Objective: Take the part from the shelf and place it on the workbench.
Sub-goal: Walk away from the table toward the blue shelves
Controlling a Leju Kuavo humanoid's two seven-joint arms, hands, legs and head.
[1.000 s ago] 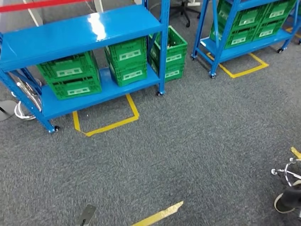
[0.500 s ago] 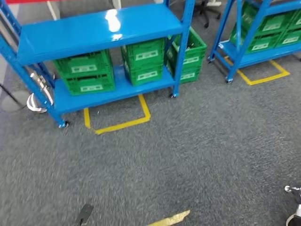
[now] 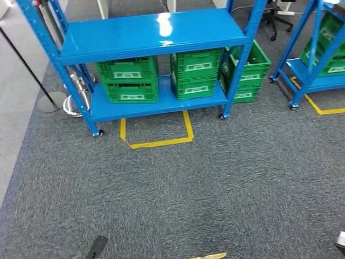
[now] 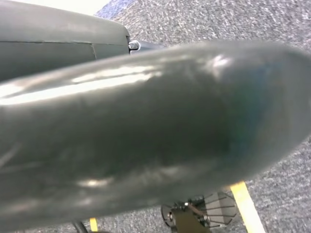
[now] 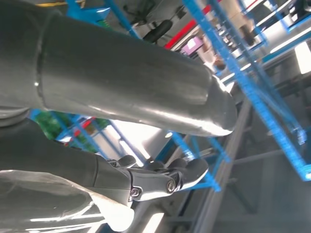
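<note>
**Approach to the shelf, nothing in hand yet**

Plainly, this looks like the approach step, with the fetch itself not begun.

From the head view, a blue shelf [image 3: 156, 33] stands ahead across grey carpet [image 3: 183, 194]. Its upper deck is bare and glossy. On its lower deck sit green crates [image 3: 126, 79], two stacks side by side, and a further green crate [image 3: 248, 70] stands just behind the shelf's right post. A yellow tape outline [image 3: 156, 141] marks the floor in front. Which item is the part I cannot tell; it is presumably in one of the crates, whose contents are not visible from here. A second blue shelf [image 3: 313, 59] stands well apart to the right.

From the left wrist view, the left hand [image 4: 146, 131] looms close and blurred over carpet and a strip of yellow tape [image 4: 247, 206]; whether its fingers are apart or curled I cannot tell.

From the right wrist view, the right hand [image 5: 154, 177] has its dark fingers lying fairly straight with nothing between them, blue racking [image 5: 256, 87] beyond.

Next, I judge, the robot must close on the shelf until the crates come within reach.
</note>
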